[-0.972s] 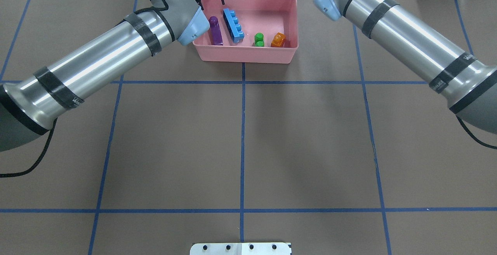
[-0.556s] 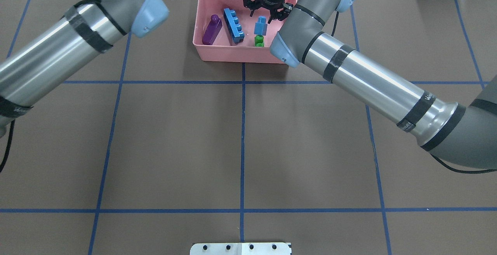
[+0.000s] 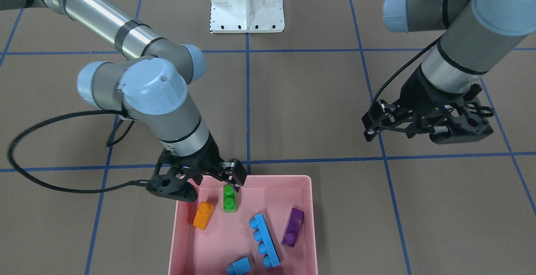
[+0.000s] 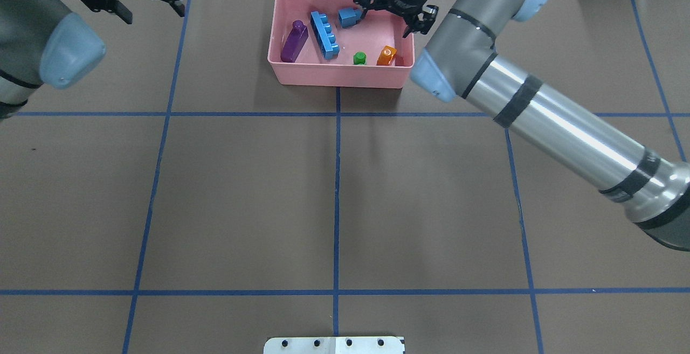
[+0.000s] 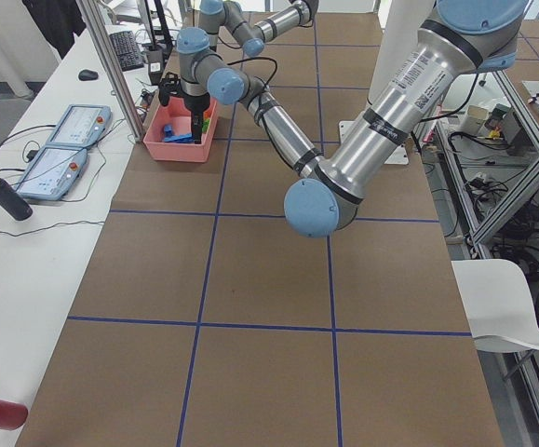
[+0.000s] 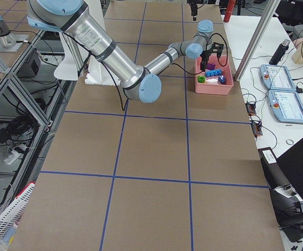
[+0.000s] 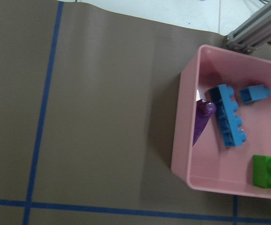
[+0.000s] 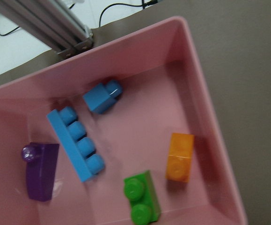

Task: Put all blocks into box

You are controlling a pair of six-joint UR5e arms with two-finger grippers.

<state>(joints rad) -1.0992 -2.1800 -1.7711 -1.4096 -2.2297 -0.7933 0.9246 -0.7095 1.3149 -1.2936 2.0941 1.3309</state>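
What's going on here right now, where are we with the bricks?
All five bricks lie inside the pink box: the purple brick, long blue brick, small blue brick, green brick and orange brick. The right gripper hangs open and empty over the box, near the small blue brick. The left gripper is open too, off to the side over the table, holding nothing. The job looks done.

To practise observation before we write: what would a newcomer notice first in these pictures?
The pink box at the far edge of the table, holding five bright bricks: purple, long blue, small blue, green, orange. The right gripper hovers open over it; the left gripper hangs open off to its left.
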